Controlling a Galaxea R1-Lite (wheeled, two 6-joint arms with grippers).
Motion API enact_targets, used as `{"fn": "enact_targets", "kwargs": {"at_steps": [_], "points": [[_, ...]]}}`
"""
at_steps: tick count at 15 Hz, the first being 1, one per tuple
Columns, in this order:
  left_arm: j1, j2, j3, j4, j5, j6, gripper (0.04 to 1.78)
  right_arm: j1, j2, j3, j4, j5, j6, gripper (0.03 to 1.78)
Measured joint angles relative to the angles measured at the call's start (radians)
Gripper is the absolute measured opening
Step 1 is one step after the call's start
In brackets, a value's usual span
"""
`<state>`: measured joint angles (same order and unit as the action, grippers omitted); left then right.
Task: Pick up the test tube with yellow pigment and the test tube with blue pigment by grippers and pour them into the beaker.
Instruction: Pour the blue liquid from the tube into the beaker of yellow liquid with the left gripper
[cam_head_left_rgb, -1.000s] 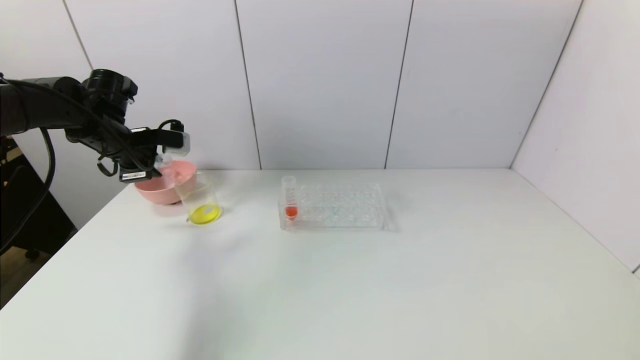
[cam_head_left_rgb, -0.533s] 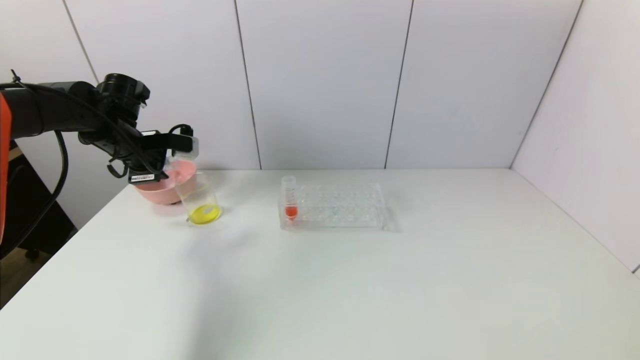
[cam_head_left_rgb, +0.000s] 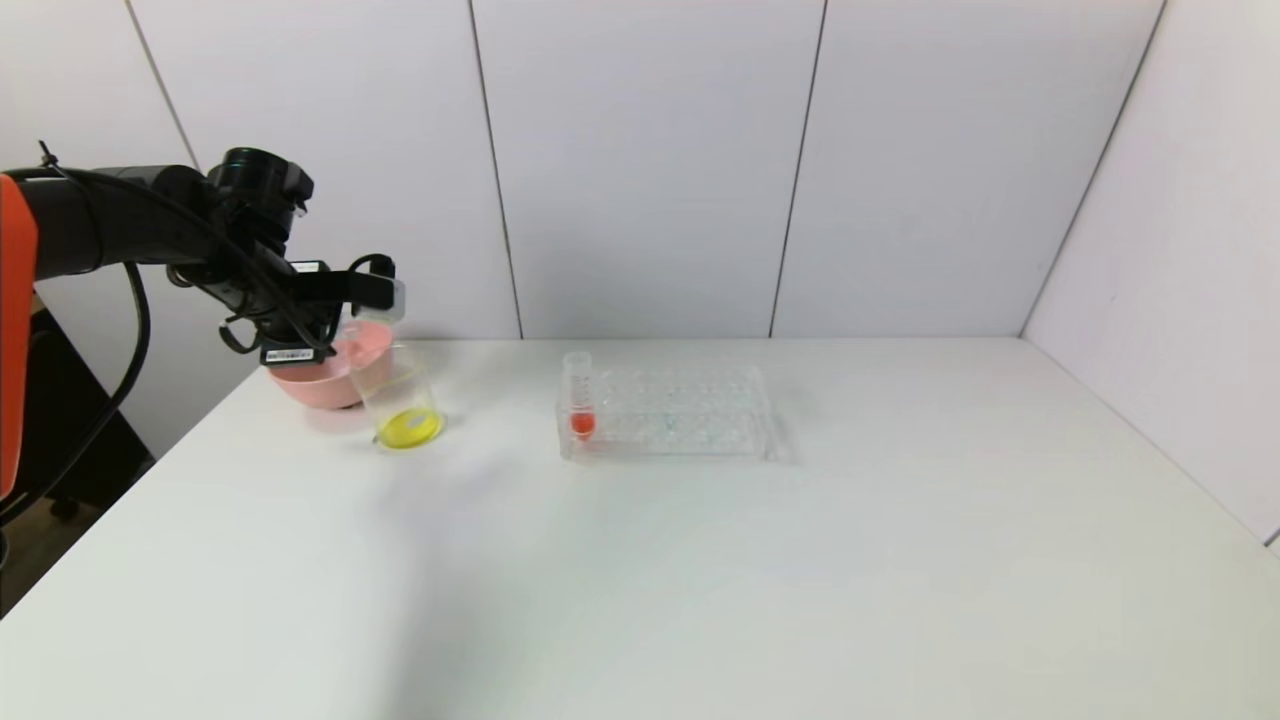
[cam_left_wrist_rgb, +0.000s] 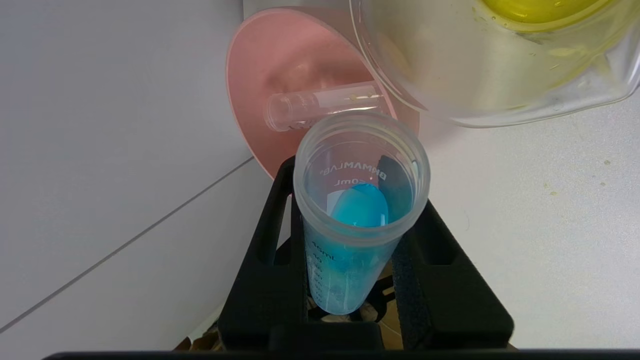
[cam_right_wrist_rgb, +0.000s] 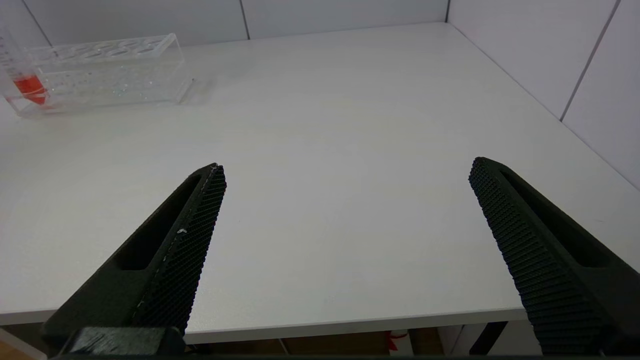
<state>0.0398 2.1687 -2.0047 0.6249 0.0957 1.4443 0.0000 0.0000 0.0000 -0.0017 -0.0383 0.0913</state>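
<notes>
My left gripper (cam_head_left_rgb: 378, 291) is shut on the test tube with blue pigment (cam_left_wrist_rgb: 360, 210). It holds the tube tilted, with the open mouth toward the beaker (cam_head_left_rgb: 400, 398), above the pink bowl (cam_head_left_rgb: 318, 380). The blue liquid sits inside the tube in the left wrist view, where the gripper (cam_left_wrist_rgb: 356, 200) clamps it between black fingers. The beaker (cam_left_wrist_rgb: 475, 65) holds yellow liquid at its bottom. An empty clear tube with yellow traces (cam_left_wrist_rgb: 320, 102) lies in the pink bowl (cam_left_wrist_rgb: 280, 75). My right gripper (cam_right_wrist_rgb: 347, 170) is open and empty over the table's near edge.
A clear tube rack (cam_head_left_rgb: 680, 420) stands mid-table with an orange-red tube (cam_head_left_rgb: 579, 395) in its left end. Both also show in the right wrist view, the rack (cam_right_wrist_rgb: 100, 70) and the orange-red tube (cam_right_wrist_rgb: 25, 82). White walls stand close behind the bowl.
My left arm has barely moved with the blue tube, keeping it near the beaker. The beaker, bowl and rack have not moved.
</notes>
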Motion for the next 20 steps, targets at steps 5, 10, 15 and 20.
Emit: {"fn": "enact_targets", "kwargs": {"at_steps": [5, 10, 15, 20], "points": [[-0.001, 0.002, 0.000, -0.003, 0.004, 0.014, 0.49, 0.000, 0.000, 0.000, 0.000, 0.000, 0.000, 1.77], [-0.001, 0.001, -0.001, 0.005, 0.000, 0.010, 0.49, 0.000, 0.000, 0.000, 0.000, 0.000, 0.000, 1.77], [-0.001, -0.006, -0.001, 0.037, -0.009, -0.031, 0.49, 0.000, 0.000, 0.000, 0.000, 0.000, 0.000, 1.77], [0.000, -0.017, -0.001, 0.107, -0.061, -0.081, 0.49, 0.000, 0.000, 0.000, 0.000, 0.000, 0.000, 1.77]]}}
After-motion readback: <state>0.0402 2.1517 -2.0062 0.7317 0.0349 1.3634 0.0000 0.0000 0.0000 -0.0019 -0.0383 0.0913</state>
